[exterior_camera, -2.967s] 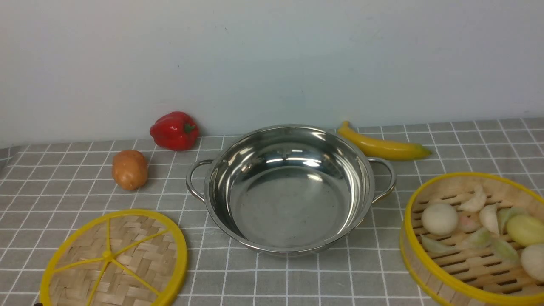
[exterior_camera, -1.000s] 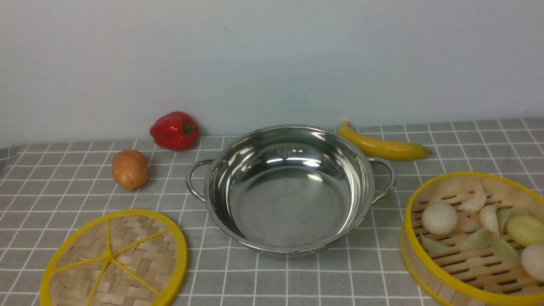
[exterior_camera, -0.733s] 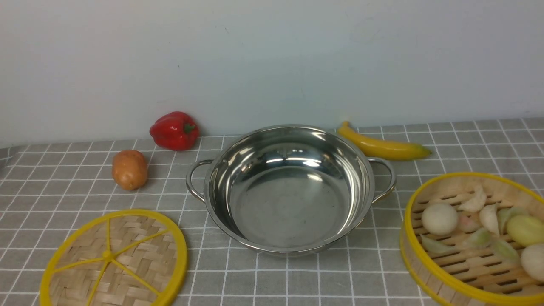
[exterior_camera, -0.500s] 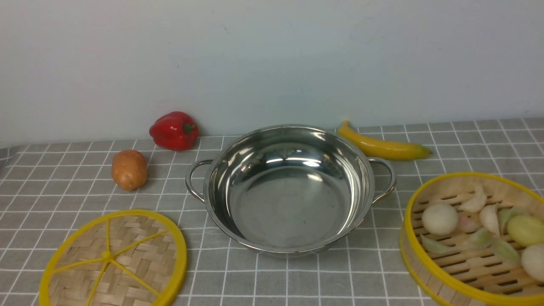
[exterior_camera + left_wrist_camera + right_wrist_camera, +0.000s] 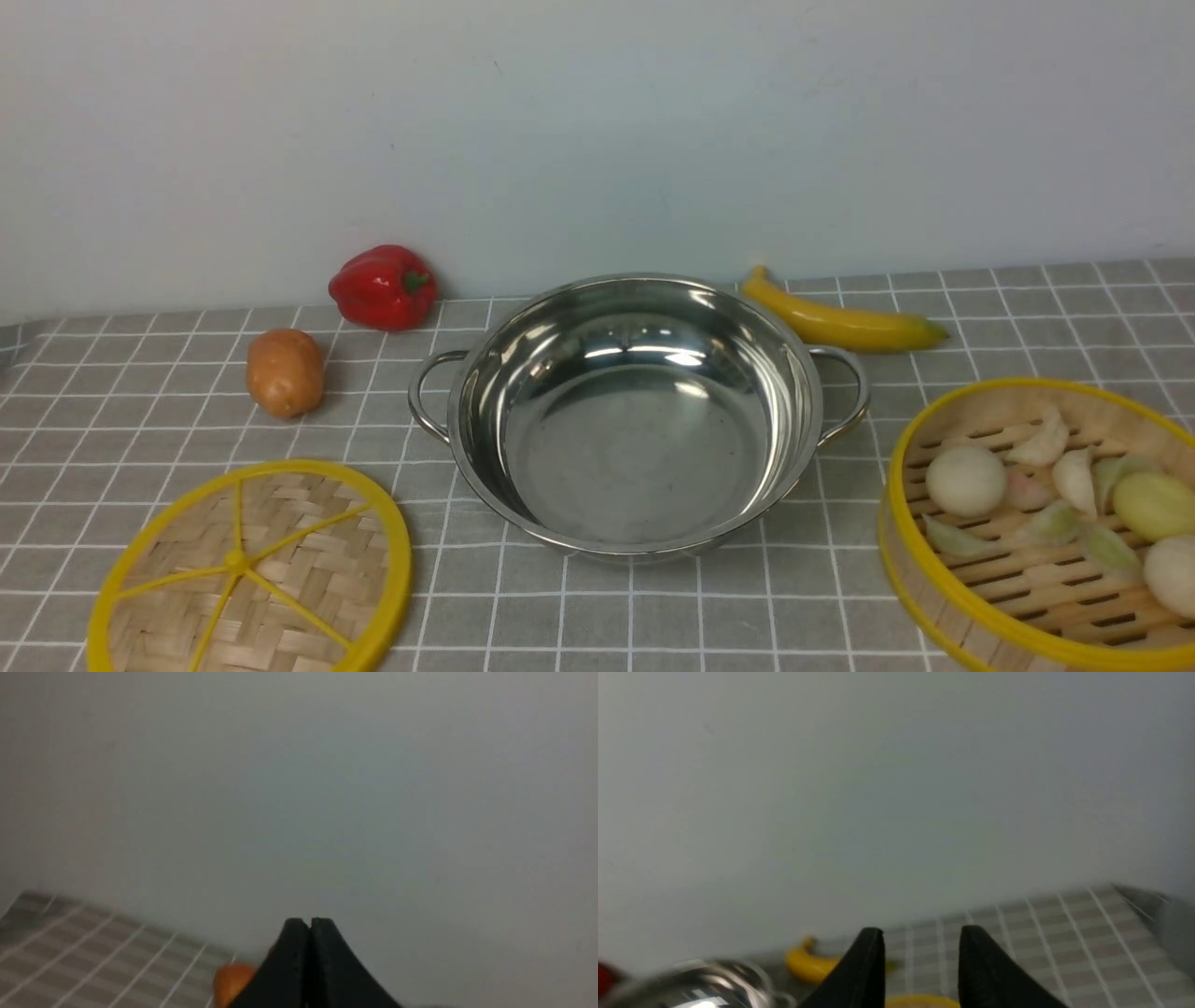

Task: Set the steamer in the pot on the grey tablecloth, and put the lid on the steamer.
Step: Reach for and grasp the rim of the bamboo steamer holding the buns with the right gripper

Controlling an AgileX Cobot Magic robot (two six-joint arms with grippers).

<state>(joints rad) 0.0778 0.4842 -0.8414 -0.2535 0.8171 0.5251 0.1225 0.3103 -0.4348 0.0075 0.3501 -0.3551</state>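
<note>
The shiny steel pot [image 5: 635, 415] stands empty in the middle of the grey tablecloth [image 5: 653, 616]. At the near right sits the bamboo steamer [image 5: 1046, 532], with buns and dumplings on its slatted floor. The flat woven lid [image 5: 250, 569] lies at the near left. Neither arm shows in the front view. In the left wrist view my left gripper [image 5: 309, 921] is shut with nothing between its black fingers, held above the cloth. My right gripper [image 5: 920, 933] is open and empty in the right wrist view, with the steamer's yellow rim [image 5: 920, 1001] just beneath it.
A red pepper [image 5: 383, 287] and a potato [image 5: 285, 371] lie at the back left, a banana [image 5: 840, 320] at the back right by the pale wall. The potato [image 5: 231, 981] also shows in the left wrist view, the banana [image 5: 810, 963] and pot [image 5: 691, 987] in the right.
Nothing on the table has moved in the front view, and no arm has entered it.
</note>
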